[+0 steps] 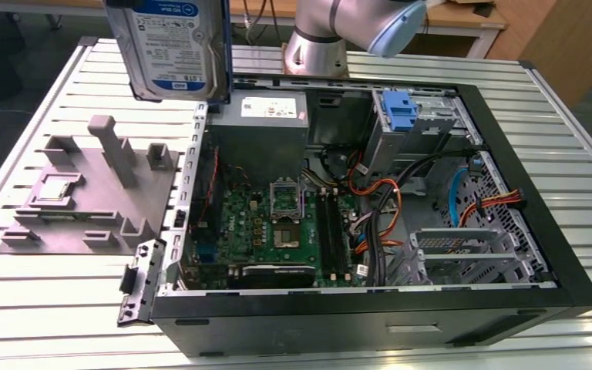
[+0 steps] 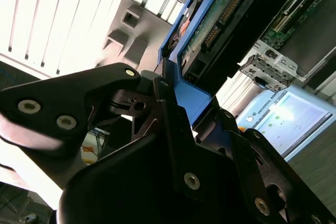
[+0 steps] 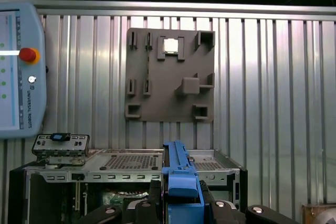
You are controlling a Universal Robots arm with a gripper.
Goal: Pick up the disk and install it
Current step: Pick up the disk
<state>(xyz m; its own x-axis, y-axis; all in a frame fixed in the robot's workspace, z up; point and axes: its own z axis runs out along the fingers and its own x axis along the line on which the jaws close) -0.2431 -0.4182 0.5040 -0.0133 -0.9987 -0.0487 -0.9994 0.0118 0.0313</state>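
Observation:
The disk point(image 1: 173, 46), a silver hard drive with a white and blue label, hangs upright in the air at the exterior view's upper left. It is above the table, beside the open computer case's far left corner. In the second wrist view its green circuit-board underside point(image 2: 220, 19) and blue carrier frame point(image 2: 191, 100) run away from my gripper point(image 2: 184, 106). The black fingers point(image 2: 157, 90) are clamped on the carrier's end. In the first wrist view the blue carrier point(image 3: 181, 179) stands edge-on between the fingers of my gripper point(image 3: 181, 200).
The open computer case point(image 1: 543, 254) lies on the slatted metal table, with motherboard, cables and a drive cage holding a blue bracket point(image 1: 404, 112). A grey stand with upright posts point(image 1: 90, 193) point(image 3: 170, 74) sits to the case's left. A teach pendant point(image 3: 18, 69) lies on the table.

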